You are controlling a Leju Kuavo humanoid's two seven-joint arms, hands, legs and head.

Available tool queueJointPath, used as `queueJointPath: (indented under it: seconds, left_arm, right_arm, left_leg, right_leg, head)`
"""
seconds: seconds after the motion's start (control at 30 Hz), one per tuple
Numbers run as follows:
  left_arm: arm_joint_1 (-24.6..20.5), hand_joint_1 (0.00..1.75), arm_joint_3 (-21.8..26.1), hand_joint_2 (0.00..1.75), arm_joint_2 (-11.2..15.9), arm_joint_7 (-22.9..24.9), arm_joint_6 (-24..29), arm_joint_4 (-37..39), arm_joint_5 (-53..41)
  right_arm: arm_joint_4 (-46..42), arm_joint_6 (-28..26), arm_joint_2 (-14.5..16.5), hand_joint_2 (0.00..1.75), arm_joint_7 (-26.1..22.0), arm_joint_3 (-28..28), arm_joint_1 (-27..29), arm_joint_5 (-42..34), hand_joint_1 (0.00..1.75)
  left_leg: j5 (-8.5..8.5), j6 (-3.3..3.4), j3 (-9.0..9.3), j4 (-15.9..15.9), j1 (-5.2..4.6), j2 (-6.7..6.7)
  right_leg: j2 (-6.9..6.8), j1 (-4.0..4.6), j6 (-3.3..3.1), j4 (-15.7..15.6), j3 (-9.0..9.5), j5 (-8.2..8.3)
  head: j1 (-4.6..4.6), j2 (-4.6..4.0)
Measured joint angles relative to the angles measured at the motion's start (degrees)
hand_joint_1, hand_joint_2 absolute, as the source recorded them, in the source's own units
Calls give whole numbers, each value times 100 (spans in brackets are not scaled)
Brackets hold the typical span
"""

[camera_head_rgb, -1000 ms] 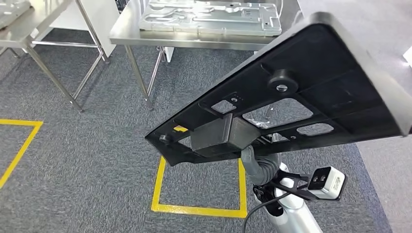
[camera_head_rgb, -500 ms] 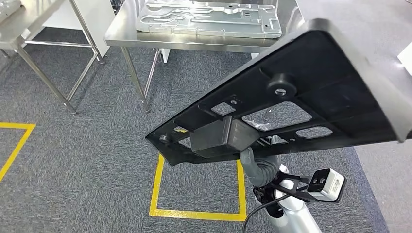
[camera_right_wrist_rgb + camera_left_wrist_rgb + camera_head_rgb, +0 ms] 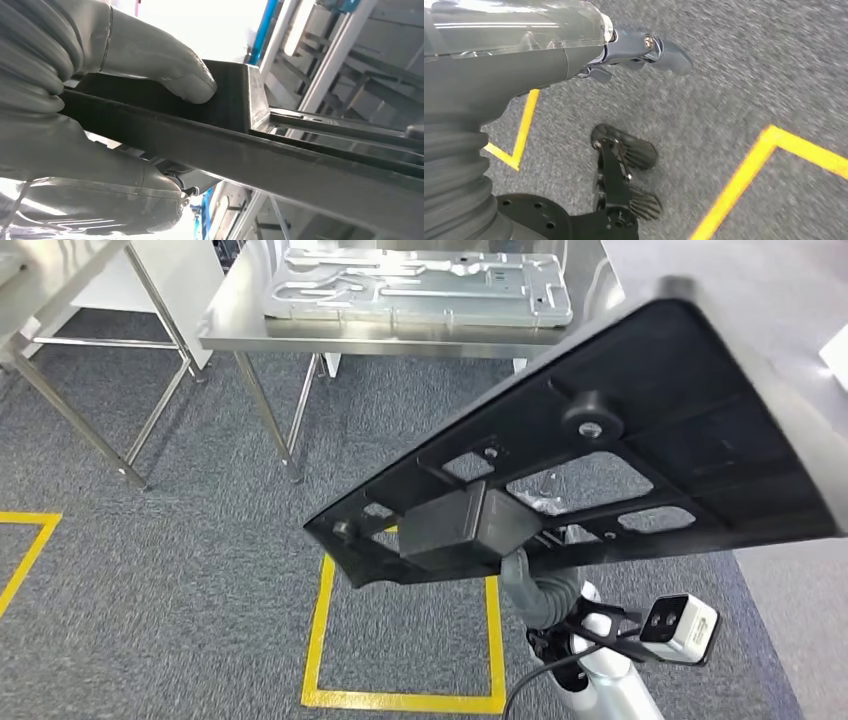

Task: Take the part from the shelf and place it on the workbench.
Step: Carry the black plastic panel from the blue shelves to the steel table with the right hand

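Head view: grey carpet [image 3: 180,580] with yellow floor square [image 3: 318,640] | right hand [image 3: 125,125] grips black part [image 3: 640,440], thumb pressed on its block | part held aloft, tilted, long axis running lower left to upper right | left hand [image 3: 644,50] hangs over carpet, fingers slightly curled, holding nothing | beyond: steel workbench [image 3: 230,325] bearing metal plate [image 3: 420,285]

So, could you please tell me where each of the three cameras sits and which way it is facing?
Head view: high on the body, looking forward and down at carpet, a steel workbench and the black part; the right arm rises from below.
Left wrist view: behind the hanging left hand, facing the floor and its yellow tape.
Right wrist view: behind the right hand, facing along the part it grips.
Shared: head and right wrist views show the part; head and left wrist views show the tape.
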Motion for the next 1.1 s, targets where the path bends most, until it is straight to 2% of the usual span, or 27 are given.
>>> queueJointPath:
  seconds: [0.03, 0.13, 0.17, 0.2, 0.23, 0.3, 0.37, 0.4, 0.47, 0.53, 0.57, 0.63, 0.67, 0.7, 0.73, 0.8, 0.87, 0.9, 0.93, 1.0, 1.03, 1.1]
  left_arm:
    - [-8, 0, -1, 175, 3, 1, 1, 0, 2]
    - [5, 0, -2, 175, 7, -2, 7, 0, 1]
    - [17, 0, -2, 175, 8, -4, 8, 0, -2]
    - [26, 0, -2, 175, 8, -5, 8, 0, -4]
    - [30, 0, -2, 175, 8, -8, 8, 0, -5]
    - [32, 0, -2, 175, 14, -14, 9, 0, -5]
    - [41, 0, -2, 175, 25, -19, 9, 0, -7]
    - [53, 0, -2, 175, 30, -20, 9, 0, -8]
    - [66, 0, -4, 175, 37, -21, -1, 0, -24]
    - [47, 0, -11, 175, 39, -22, -15, 0, -40]
    - [35, 0, -16, 175, 41, -21, -19, 0, -43]
    - [24, 0, -24, 175, 44, -20, -20, 0, -46]
    - [24, 0, -28, 175, 45, -19, -20, 0, -46]
    - [25, 0, -31, 175, 45, -19, -19, 0, -45]
    - [25, 0, -33, 175, 45, -19, -17, 0, -43]
    - [25, 0, -37, 175, 45, -20, -16, 0, -40]
    - [18, 0, -40, 175, 45, -25, -15, 0, -34]
    - [13, 0, -40, 175, 45, -27, -15, 0, -26]
    - [4, 0, -41, 175, 45, -30, -14, 0, -18]
    - [-6, 0, -41, 175, 47, -34, -16, 0, -7]
    - [-8, 0, -41, 175, 48, -38, -19, 0, -12]
    - [-4, 0, -42, 175, 50, -43, -26, 0, -22]
  right_arm:
    - [-7, 0, 9, 175, 1, 1, -25, -12, 175]
    - [-8, -8, 18, 175, 2, 1, -61, -57, 175]
    - [-9, -8, 18, 175, 1, 0, -52, -64, 175]
    - [-10, -5, 18, 175, 1, -1, -38, -64, 175]
    - [-18, 6, 18, 175, 1, -5, -22, -60, 175]
    - [-47, 56, 19, 175, 1, -28, 17, -62, 175]
    - [-77, 116, 28, 175, 2, -59, 47, -100, 175]
    - [-86, 137, 38, 175, 2, -69, 55, -133, 175]
    - [-124, 169, 58, 175, 3, -95, 62, -203, 175]
    - [-168, 200, 63, 175, 1, -143, 59, -268, 175]
    - [-182, 212, 63, 175, 1, -167, 61, -292, 175]
    - [-196, 249, 63, 175, 1, -205, 84, -329, 175]
    - [-196, 274, 63, 175, 1, -224, 102, -343, 175]
    - [-196, 296, 63, 175, 1, -240, 115, -352, 175]
    - [-196, 316, 63, 175, 1, -256, 122, -358, 175]
    - [-199, 334, 66, 175, 1, -281, 122, -348, 175]
    - [-204, 338, 79, 175, 1, -301, 122, -296, 175]
    - [-208, 331, 86, 175, 1, -310, 125, -263, 175]
    - [-214, 324, 95, 175, 1, -317, 127, -237, 175]
    - [-233, 306, 109, 175, 1, -326, 131, -212, 175]
    - [-241, 301, 121, 175, 1, -326, 122, -209, 175]
    - [-250, 294, 145, 175, 0, -326, 108, -207, 175]
  left_leg:
    - [-57, -16, -136, 259, 8, -4]
    - [-451, -74, -834, 1314, 14, -9]
    - [-525, -90, -1012, 1495, 14, -9]
    - [-469, -90, -1086, 1463, 14, -9]
    - [-281, -76, -1067, 1241, 14, -9]
    - [298, -24, -881, 495, 8, -52]
    - [561, 38, -737, 2, -13, -141]
    - [556, 75, -717, -73, -25, -171]
    - [546, 150, -644, -121, -22, -127]
    - [512, 214, -531, -173, 0, -76]
    - [488, 235, -483, -193, 5, -52]
    - [412, 257, -405, -199, 4, 0]
    - [365, 258, -356, -198, 3, 30]
    - [315, 254, -296, -198, 3, 61]
    - [263, 247, -228, -198, 3, 93]
    - [142, 217, -72, -203, 0, 166]
    - [28, 151, 42, -216, -13, 225]
    - [-5, 111, 92, -214, -21, 250]
    - [-22, 68, 141, -212, -29, 271]
    - [-72, 3, 190, -110, -23, 250]
    - [-132, -22, 121, 53, -14, 193]
    - [-353, -54, -230, 655, 9, 64]
  right_leg:
    - [5, -7, -28, -16, 55, -21]
    - [26, 1, -71, -22, 179, -135]
    - [39, 4, -72, -22, 232, -181]
    - [51, 5, -67, -21, 295, -229]
    - [61, 5, -59, -21, 367, -281]
    - [79, 8, -25, -16, 513, -395]
    - [117, 8, 35, -8, 565, -481]
    - [142, 10, 72, 9, 566, -495]
    - [164, 5, 141, 50, 583, -513]
    - [131, -3, 202, 335, 469, -575]
    - [105, -15, 226, 634, 291, -658]
    - [83, -26, 269, 1333, -205, -902]
    - [77, -31, 278, 1551, -409, -975]
    - [68, -33, 281, 1595, -523, -956]
    - [50, -34, 272, 1449, -535, -825]
    - [-90, -11, 223, 737, -339, -287]
    - [-233, 43, 149, 221, -171, -35]
    - [-255, 62, 105, 149, -149, -29]
    - [-217, 64, 70, 144, -129, -79]
    - [-147, 30, 1, 93, -21, -52]
    - [-120, 17, -29, 77, 43, -77]
    - [-75, 21, -84, 63, 147, -152]
  head:
    - [0, 0]
    - [0, 0]
    - [0, 0]
    - [0, 0]
    - [0, 0]
    - [1, 0]
    - [1, 0]
    - [1, 0]
    - [1, 0]
    - [1, 0]
    - [1, 0]
    - [0, 0]
    - [0, 0]
    - [0, 0]
    - [0, 0]
    - [1, 0]
    - [1, 0]
    - [1, 0]
    - [1, 0]
    - [1, 0]
    - [1, 0]
    - [0, 0]
